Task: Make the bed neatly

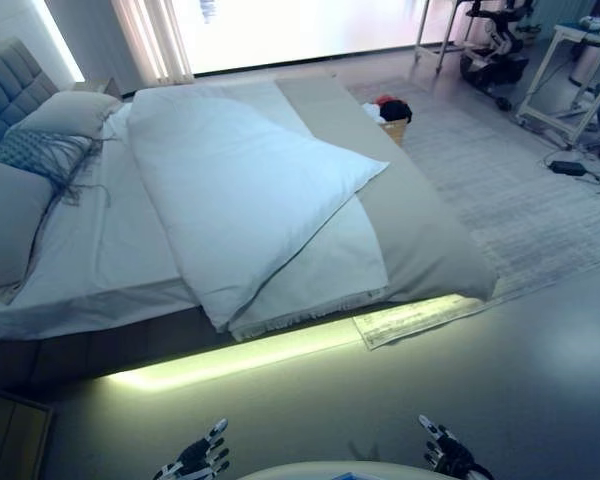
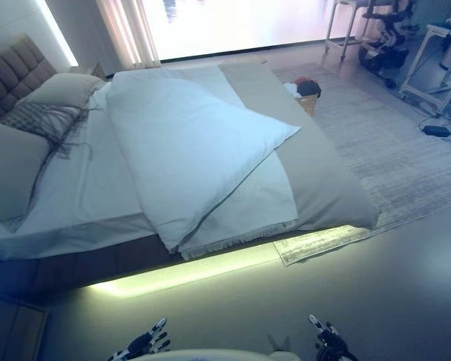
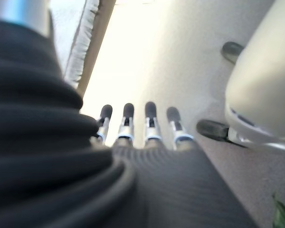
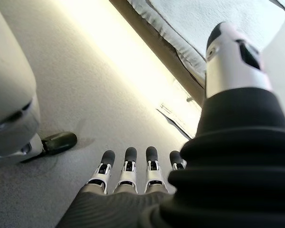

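Note:
A bed (image 1: 90, 260) with a white sheet stands ahead of me. A white duvet (image 1: 240, 190) lies folded and skewed across its middle, one corner pointing right, its lower edge hanging over the near side. A grey-beige blanket (image 1: 420, 230) covers the foot end. Pillows (image 1: 65, 112) and a fringed grey cushion (image 1: 40, 152) lie at the head on the left. My left hand (image 1: 195, 458) and right hand (image 1: 445, 450) are held well above the floor, both open and empty, well short of the bed. The left hand's fingers (image 3: 128, 123) and the right hand's fingers (image 4: 128, 166) are straight.
A lit strip (image 1: 240, 360) glows under the bed's near edge. A woven basket with clothes (image 1: 390, 115) stands beyond the bed on a grey rug (image 1: 510, 200). A white table (image 1: 570, 80) and a black box with cable (image 1: 570, 168) are at the far right. A wooden nightstand corner (image 1: 10, 435) is lower left.

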`<state>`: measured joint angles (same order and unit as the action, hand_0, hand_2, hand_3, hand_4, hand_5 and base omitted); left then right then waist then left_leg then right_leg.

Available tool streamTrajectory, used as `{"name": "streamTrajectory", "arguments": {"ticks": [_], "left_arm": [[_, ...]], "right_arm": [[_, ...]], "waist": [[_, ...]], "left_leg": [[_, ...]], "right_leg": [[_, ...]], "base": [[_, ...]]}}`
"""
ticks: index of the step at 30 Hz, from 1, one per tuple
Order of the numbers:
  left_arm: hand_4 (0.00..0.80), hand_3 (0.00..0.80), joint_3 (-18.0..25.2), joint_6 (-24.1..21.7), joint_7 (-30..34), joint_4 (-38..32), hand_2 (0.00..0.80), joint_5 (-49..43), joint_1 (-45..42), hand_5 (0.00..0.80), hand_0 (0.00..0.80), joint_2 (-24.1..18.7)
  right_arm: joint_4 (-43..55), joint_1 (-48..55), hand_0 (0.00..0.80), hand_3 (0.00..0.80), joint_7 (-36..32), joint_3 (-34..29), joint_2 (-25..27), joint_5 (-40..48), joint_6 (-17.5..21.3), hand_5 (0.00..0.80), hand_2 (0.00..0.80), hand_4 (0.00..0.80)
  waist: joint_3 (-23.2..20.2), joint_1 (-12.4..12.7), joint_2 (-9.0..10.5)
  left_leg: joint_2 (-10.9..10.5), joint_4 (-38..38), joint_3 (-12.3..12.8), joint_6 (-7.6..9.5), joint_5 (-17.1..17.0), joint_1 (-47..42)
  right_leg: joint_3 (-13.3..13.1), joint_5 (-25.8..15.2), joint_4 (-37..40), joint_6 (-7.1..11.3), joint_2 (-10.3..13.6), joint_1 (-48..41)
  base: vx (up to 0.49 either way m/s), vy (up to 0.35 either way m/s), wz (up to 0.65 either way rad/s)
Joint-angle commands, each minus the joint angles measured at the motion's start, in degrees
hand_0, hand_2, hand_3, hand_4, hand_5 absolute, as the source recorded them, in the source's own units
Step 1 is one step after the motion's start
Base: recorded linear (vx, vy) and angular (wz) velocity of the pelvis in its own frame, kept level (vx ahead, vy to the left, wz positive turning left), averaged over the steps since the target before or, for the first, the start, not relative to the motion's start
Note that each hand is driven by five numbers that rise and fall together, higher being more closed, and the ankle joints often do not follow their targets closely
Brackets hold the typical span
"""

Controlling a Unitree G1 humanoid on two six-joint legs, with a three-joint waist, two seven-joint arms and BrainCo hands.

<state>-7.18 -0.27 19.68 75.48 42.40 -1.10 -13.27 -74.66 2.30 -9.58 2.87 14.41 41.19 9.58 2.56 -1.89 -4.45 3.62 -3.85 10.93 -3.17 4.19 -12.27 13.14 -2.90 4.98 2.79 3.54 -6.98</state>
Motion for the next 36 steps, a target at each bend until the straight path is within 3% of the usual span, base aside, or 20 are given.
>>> {"name": "streamTrajectory", "arguments": {"ticks": [1, 14, 21, 31, 34, 36], "left_arm": [[0.0, 0.0, 2.56, 0.03, 0.13, 1.4, 0.0, 0.43, 2.45, 0.0, 0.0, 0.49], [0.0, 0.0, 2.5, 0.88, -0.21, 1.25, 0.0, 0.8, 2.93, 0.0, 0.0, 0.22], [0.0, 0.0, 3.19, 1.37, -0.71, 2.01, 0.0, 0.39, 2.59, 0.0, 0.0, 0.14], [0.0, 0.0, 3.57, 2.2, -3.01, 1.75, 0.0, 3.4, 3.38, 0.0, 0.0, 0.65], [0.0, 0.0, 3.75, 2.0, -3.44, 1.3, 0.0, 3.97, 3.77, 0.0, 0.0, 0.94], [0.0, 0.0, 4.17, 1.54, -3.55, 1.0, 0.0, 3.25, 4.24, 0.0, 0.0, 1.08]], "right_arm": [[-3.96, -4.74, 0.0, 0.0, -1.16, 0.22, -0.84, -0.12, -0.27, 0.0, 0.0, 0.0], [-4.46, -4.93, 0.0, 0.0, -1.65, 0.08, -0.21, 0.91, -2.3, 0.0, 0.0, 0.0], [-5.46, -4.6, 0.0, 0.0, -3.67, -0.15, -0.56, 2.45, -6.37, 0.0, 0.0, 0.0], [-5.11, -6.18, 0.0, 0.0, -3.03, 0.65, -0.69, 3.9, -7.33, 0.0, 0.0, 0.0], [-5.0, -7.47, 0.0, 0.0, -1.1, 1.27, -0.56, 2.91, -7.9, 0.0, 0.0, 0.0], [-4.84, -8.58, 0.0, 0.0, -1.52, 1.57, -0.28, 3.1, -8.33, 0.0, 0.0, 0.0]], "waist": [[-0.16, 1.12, 3.51], [-0.27, 1.44, 3.9], [-0.49, 1.64, 4.3], [0.59, 1.35, 4.38], [1.53, 1.02, 4.77], [3.22, 1.33, 6.29]], "left_leg": [[-5.59, -0.65, -0.28, 3.34, 0.09, 3.04], [-5.51, -0.89, -0.71, 3.14, -0.13, 2.78], [-5.23, -1.15, -0.59, 2.82, -0.43, 2.75], [-5.09, -0.99, -0.81, 2.96, -0.47, 2.7], [-4.92, 3.74, -1.24, 2.97, 0.46, 3.93], [-4.15, 12.96, -1.13, 2.72, 2.25, 7.43]], "right_leg": [[-0.9, 3.52, -1.48, 2.21, 0.06, -0.97], [-0.53, 3.46, -1.21, 2.17, -0.31, -1.33], [-0.22, 3.21, -0.81, 2.2, -0.57, -1.46], [-1.66, 3.22, -0.85, 1.78, -1.48, -1.28], [-3.45, 3.95, -2.45, 0.6, -1.94, -0.62], [-3.64, 4.3, -4.45, -0.62, -1.16, -0.05]], "base": [[0.0, 0.0, 0.0], [-0.002, -0.004, 0.01], [-0.011, -0.024, 0.05], [-0.022, -0.029, 0.03], [-0.029, -0.05, -0.01], [-0.046, -0.111, 0.03]]}}
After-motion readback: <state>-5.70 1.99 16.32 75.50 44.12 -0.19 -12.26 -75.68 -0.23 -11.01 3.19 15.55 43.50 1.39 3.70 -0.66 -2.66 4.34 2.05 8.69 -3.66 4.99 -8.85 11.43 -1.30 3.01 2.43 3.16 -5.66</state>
